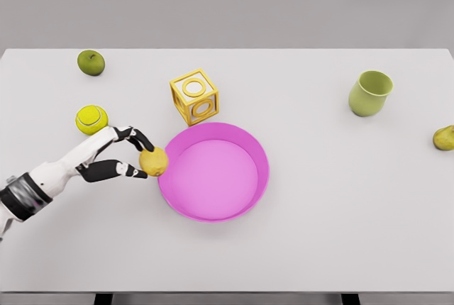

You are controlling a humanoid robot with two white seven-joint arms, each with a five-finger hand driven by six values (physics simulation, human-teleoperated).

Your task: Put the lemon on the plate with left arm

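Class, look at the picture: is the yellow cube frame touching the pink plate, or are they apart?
Apart. In the head view a thin strip of white table separates the yellow cube frame from the far rim of the pink plate.

The scene is lit brightly and evenly, with soft, diffuse light that seems to come from above. The white table [319, 234] is rendered almost without glare. Only faint, short shadows are cast: a pale one under the pink plate [213, 209] along its lower rim, and slight ones beneath the green cup [369, 93] and the yellow cube [194, 96]. The inner wall of the plate is shaded a little darker on the right. Outlines are slightly soft throughout, as in a compressed render. No edge distortion is seen.
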